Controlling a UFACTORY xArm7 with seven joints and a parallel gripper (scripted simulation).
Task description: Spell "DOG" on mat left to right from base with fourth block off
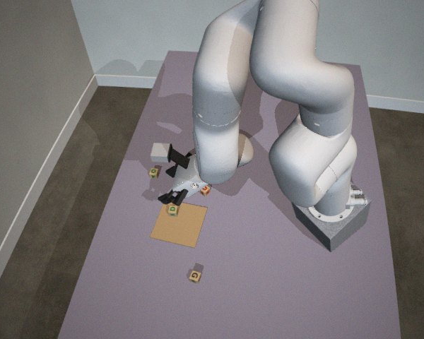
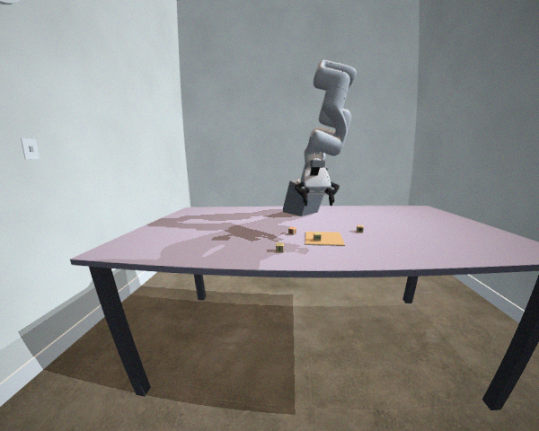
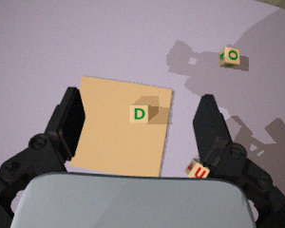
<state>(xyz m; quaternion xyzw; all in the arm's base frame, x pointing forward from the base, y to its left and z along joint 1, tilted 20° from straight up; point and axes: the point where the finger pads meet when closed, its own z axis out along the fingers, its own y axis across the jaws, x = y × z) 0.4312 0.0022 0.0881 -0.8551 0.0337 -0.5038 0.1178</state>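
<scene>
While tool (image 1: 179, 182) (image 2: 317, 203) (image 3: 140, 104) hangs wide open and empty, your D block (image 1: 172, 210) (image 2: 317, 237) (image 3: 139, 114) sits on mat (image 1: 179, 229) (image 2: 330, 239) (image 3: 116, 147), wrist-view centre; O block (image 1: 153, 172) (image 2: 279, 248) (image 3: 230, 56), upper right: probably light, rigid. Pinch opposite side faces squarely, midway up.

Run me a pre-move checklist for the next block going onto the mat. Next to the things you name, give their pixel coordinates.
1. End effector (image 1: 174, 183) (image 2: 318, 203) (image 3: 140, 104) open and holding nothing: ok.
2. D block (image 1: 172, 210) (image 2: 317, 237) (image 3: 139, 114) on the mat (image 1: 179, 229) (image 2: 332, 239) (image 3: 114, 147): ok.
3. O block (image 1: 153, 172) (image 2: 279, 247) (image 3: 230, 57) on the mat: not ok, on the table.
4. G block (image 1: 194, 276) (image 2: 359, 229) on the mat: not ok, on the table.
5. U block (image 1: 205, 190) (image 2: 292, 231) (image 3: 198, 169) off the mat: ok.
</scene>
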